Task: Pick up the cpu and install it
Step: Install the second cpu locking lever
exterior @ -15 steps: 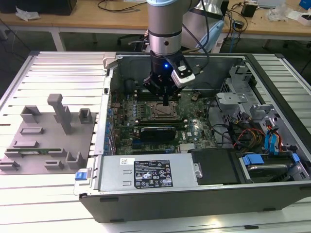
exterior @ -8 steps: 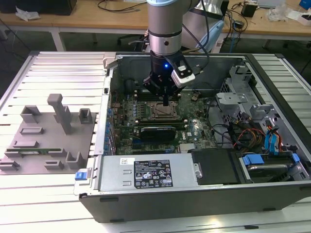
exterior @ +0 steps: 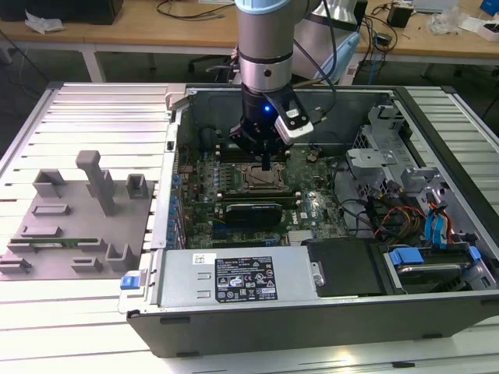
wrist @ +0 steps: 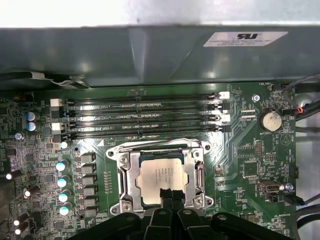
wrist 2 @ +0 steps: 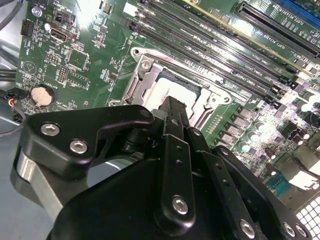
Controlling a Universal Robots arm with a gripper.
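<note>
1. Sitting on the slatted table (exterior: 93, 117), at nine o'clock of the exterior view, a grey fixture tray (exterior: 74, 226) holds a narrow green memory stick (exterior: 62, 242) in one slot.
2. Filling the centre, the open computer case (exterior: 312, 312) contains the motherboard (exterior: 312, 204); the cpu (wrist: 161, 175) lies seated in the metal socket frame (wrist: 125, 175), silver top showing.
3. The arm (exterior: 265, 47) hangs vertically at twelve o'clock, its pincer (exterior: 267, 165) pointing straight down, fingers (wrist: 170, 196) drawn together just over the cpu's edge, gripping nothing.
</note>
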